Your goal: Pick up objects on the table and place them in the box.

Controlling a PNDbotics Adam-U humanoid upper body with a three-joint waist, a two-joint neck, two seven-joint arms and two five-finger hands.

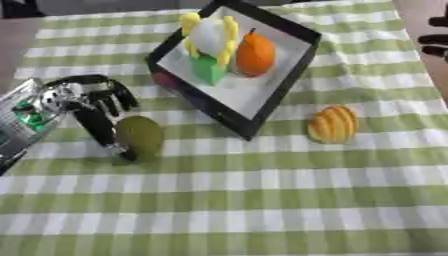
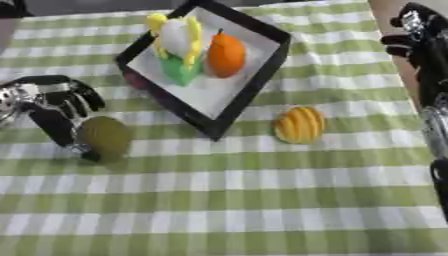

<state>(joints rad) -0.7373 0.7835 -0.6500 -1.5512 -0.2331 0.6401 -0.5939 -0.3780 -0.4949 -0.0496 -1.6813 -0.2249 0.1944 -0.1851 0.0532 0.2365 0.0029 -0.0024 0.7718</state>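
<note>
An olive-green oval fruit lies on the checked cloth at the left. My left hand is at its left side. The thumb runs down along the fruit and touches it, while the bent fingers hover just beyond its far end, not closed on it. A yellow-orange ribbed thing lies on the cloth to the right of the box. The black-rimmed box with a white floor holds an orange fruit, a green block and a white and yellow thing. My right hand rests relaxed at the upper right.
The green and white checked cloth covers the table. A small dark red patch shows at the box's left corner. My right forearm runs down the right edge. Bare tabletop shows past the cloth at the upper right.
</note>
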